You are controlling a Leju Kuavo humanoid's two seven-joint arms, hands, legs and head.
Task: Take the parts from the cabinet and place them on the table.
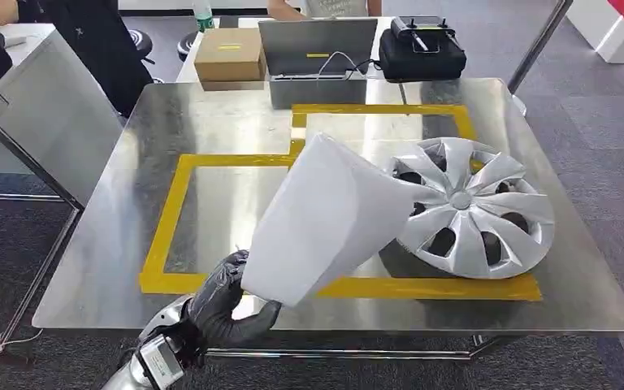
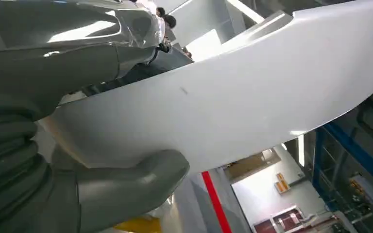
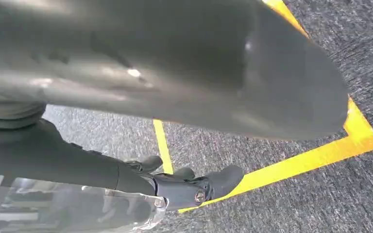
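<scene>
My left hand (image 1: 223,299) grips the lower edge of a large white curved panel (image 1: 325,219) above the front of the steel table (image 1: 122,171). The panel tilts up and to the right, its far corner overlapping a silver hubcap (image 1: 479,207) that lies flat on the table's right side. In the left wrist view the panel (image 2: 252,97) runs across the frame with my grey thumb (image 2: 126,187) pressed under it. My right hand (image 3: 68,155) hangs over grey carpet, its dark fingers (image 3: 199,187) extended and holding nothing.
Yellow tape (image 1: 166,219) marks rectangles on the tabletop. At the far edge stand a cardboard box (image 1: 229,54), an open laptop (image 1: 318,45) and a black case (image 1: 421,50), with a person (image 1: 337,6) behind. A white desk (image 1: 41,106) stands to the left.
</scene>
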